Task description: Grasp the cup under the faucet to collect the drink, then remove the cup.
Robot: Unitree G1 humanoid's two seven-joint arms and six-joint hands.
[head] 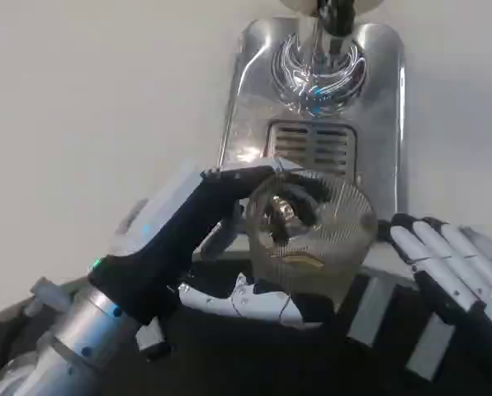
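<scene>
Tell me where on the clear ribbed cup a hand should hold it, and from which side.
Grip the cup around its ribbed side wall, about mid-height, coming from its left, as the left hand does now with fingers wrapped across it. The wall is round and the mouth open on top, so a side wrap likely holds best. The right hand rests apart on the right.

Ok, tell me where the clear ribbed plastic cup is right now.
In the head view the clear ribbed plastic cup sits centre frame, held by the left hand, just in front of the shiny metal drip tray, with the right hand beside it.
</scene>
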